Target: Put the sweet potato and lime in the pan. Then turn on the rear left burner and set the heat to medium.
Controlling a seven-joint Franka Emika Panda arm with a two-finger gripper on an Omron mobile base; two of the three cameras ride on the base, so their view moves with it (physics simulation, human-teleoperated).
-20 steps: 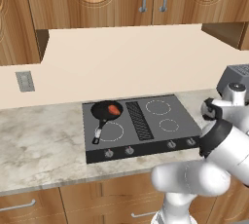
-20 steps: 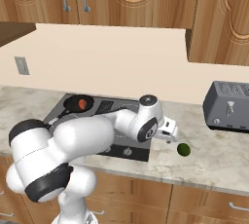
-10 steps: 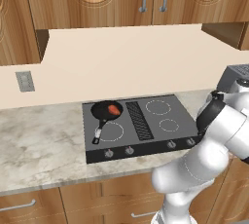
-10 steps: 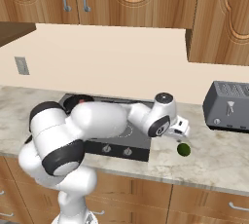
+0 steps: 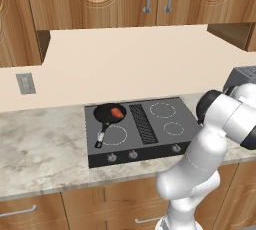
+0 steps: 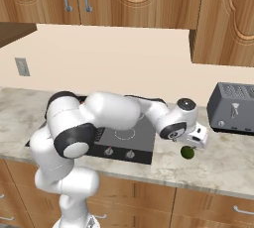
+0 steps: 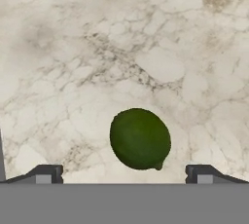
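The marble counter (image 7: 73,47) carries the black cooktop (image 5: 145,129), where the pan (image 5: 107,114) sits on the rear left burner with the sweet potato (image 5: 118,112) inside it. Right of the cooktop, the lime (image 7: 140,139) lies on the counter, directly under the gripper (image 7: 124,173), whose jaws stand released and wide, one on each side of the lime without touching it.

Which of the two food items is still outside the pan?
The lime, the dark green ball on the marble counter right of the cooktop, between the open fingers. The orange-red sweet potato already lies in the black pan.
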